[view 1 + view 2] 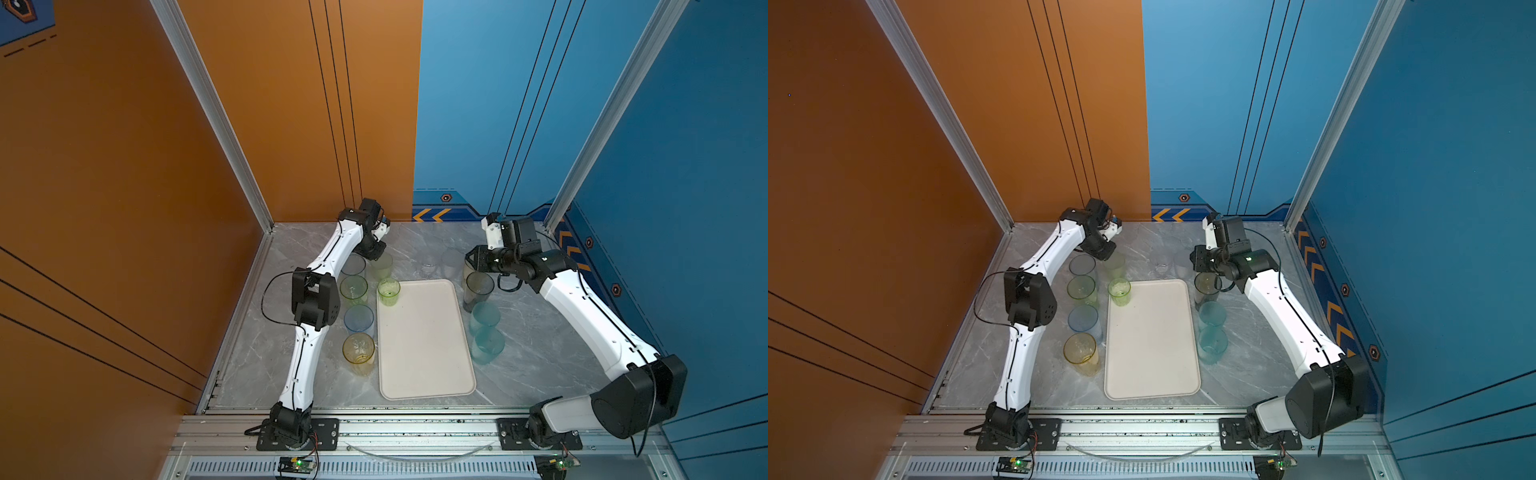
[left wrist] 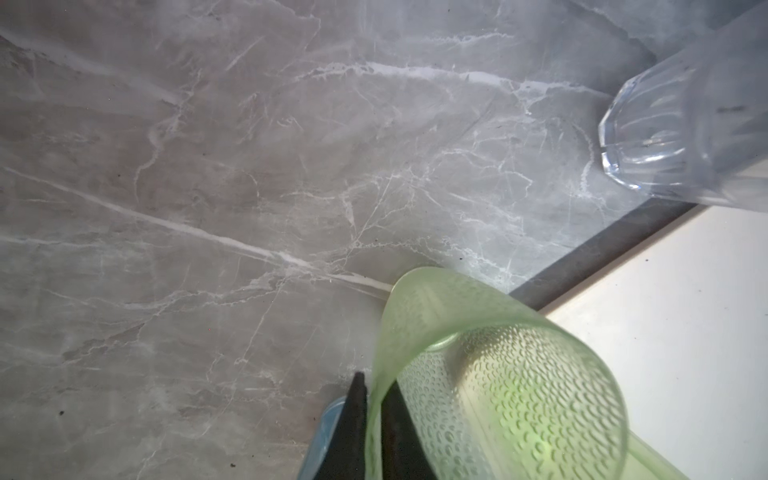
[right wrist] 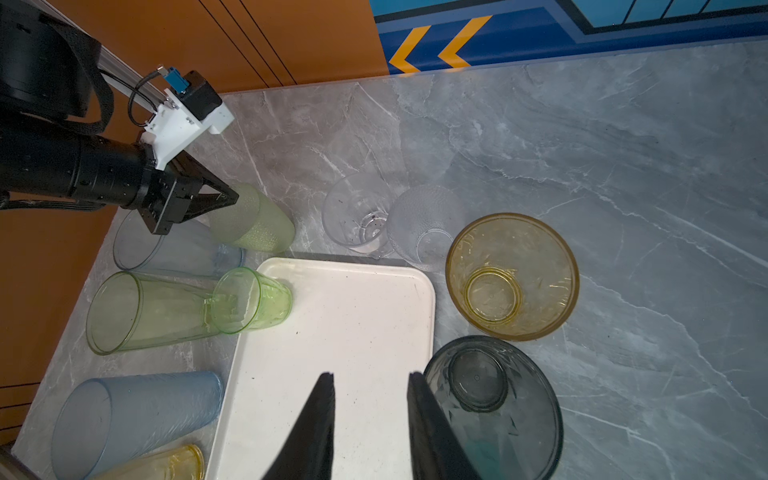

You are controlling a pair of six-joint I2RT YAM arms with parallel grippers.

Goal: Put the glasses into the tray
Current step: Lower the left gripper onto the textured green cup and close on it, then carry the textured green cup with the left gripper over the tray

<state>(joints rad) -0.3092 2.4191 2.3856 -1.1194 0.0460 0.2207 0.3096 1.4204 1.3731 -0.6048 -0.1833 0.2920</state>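
- The left fingers (image 2: pixel 356 424) are clamped on the wall of the frosted green glass (image 2: pixel 498 374), just beyond the tray's (image 1: pixel 424 345) far-left corner.
- The right fingers (image 3: pixel 316 424) stand apart over the tray's far-right edge, just beside the smoky grey glass (image 3: pixel 494 407).
- A ribbed green glass (image 1: pixel 388 292) stands inside the far-left corner, with open tray floor nearer.
- On the worktop (image 1: pixel 540 353), a blue glass (image 1: pixel 358 318) and a teal glass (image 1: pixel 484 316) crowd the long edges.

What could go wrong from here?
Left tool pinches only the wall of the frosted green glass; it could swing or slip when lifted.
The small green glass stands in the tray corner nearby; placement may knock it.
Right tool hovers open beside the smoky grey glass; it might clip the rim.
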